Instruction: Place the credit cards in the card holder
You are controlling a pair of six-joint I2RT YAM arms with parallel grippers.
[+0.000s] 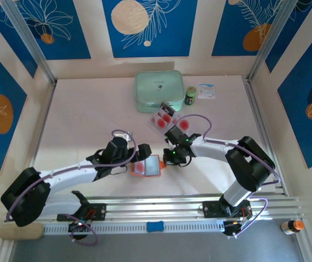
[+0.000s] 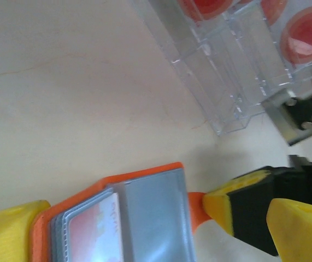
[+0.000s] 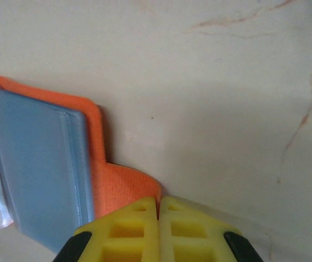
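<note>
Behind the work, at the far side of the table (image 1: pixel 90 114), sit one mint-green case (image 1: pixel 158 91), one small green bottle (image 1: pixel 190 96) and one white packet (image 1: pixel 206 90), all clear of the arms. One clear tray (image 2: pixel 221 82) lies just beyond the holder (image 1: pixel 147 165), which is spread open between the two grippers near the table's front. Three cards (image 2: pixel 308 41) show red circles in the tray; a fourth card (image 2: pixel 93 232) sits under the holder's grey sleeve. The right gripper (image 3: pixel 158 210) is closed tight on the holder's orange tab (image 3: pixel 125 188) and stands at the holder's right side. The left gripper (image 1: pixel 137 157) is spread wide, its yellow fingers above the table, touching nothing.
</note>
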